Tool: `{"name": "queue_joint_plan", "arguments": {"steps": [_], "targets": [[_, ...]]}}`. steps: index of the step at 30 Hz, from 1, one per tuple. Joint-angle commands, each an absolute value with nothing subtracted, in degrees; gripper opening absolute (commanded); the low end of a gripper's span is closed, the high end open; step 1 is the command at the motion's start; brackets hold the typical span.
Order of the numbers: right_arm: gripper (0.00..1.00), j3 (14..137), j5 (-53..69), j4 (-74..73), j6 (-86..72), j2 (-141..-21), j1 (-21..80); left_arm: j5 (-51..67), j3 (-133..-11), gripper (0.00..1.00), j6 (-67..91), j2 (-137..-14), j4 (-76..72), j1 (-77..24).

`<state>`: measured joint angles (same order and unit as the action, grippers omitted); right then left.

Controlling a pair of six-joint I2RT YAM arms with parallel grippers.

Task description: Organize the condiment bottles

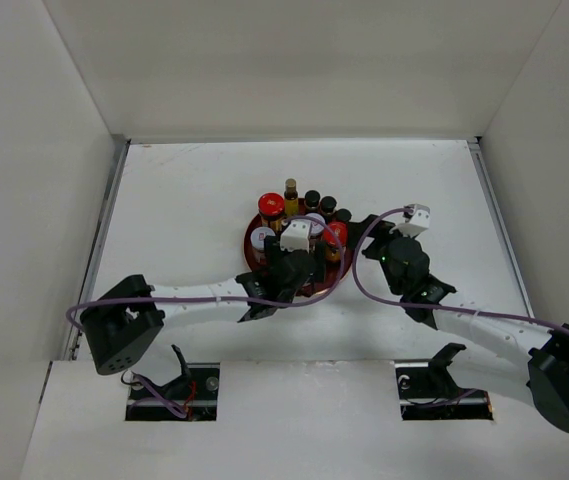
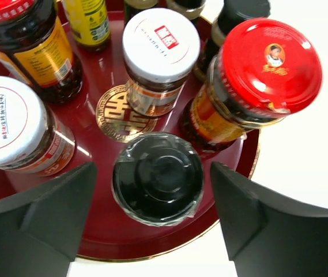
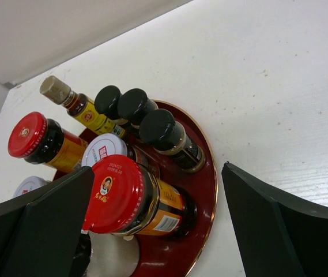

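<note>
Red tray (image 2: 103, 66) is being used to hold all visible condiment bottles (image 1: 271, 207), mid-frame overhead. A black-capped bottle (image 2: 158, 179) is being straddled, untouched, by the spread left gripper (image 2: 152, 173); the right gripper (image 3: 158, 173) is being held parted alongside. Little seems left.

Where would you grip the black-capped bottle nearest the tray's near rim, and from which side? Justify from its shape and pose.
Grip the black-capped bottle around its round cap, from above, the left hand's fingers at its left and right. It stands upright, those sides are free, and a white-lidded jar and a red-capped jar crowd behind it.
</note>
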<state>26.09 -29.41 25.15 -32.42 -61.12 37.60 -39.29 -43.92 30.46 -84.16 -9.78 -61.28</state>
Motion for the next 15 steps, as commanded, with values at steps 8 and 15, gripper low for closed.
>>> {"name": "queue_joint_plan", "arguments": {"steps": [8, 15], "targets": [[1.00, 25.84, -30.50, 28.56, -33.40, -60.56, 37.22, -43.15, -45.88, 1.00, 22.25, -77.09, -14.32, -62.18], [1.00, 24.52, -36.03, 27.95, -33.66, -57.57, 37.22, -50.09, -43.08, 1.00, 15.12, -63.74, -19.59, -59.20]]}}
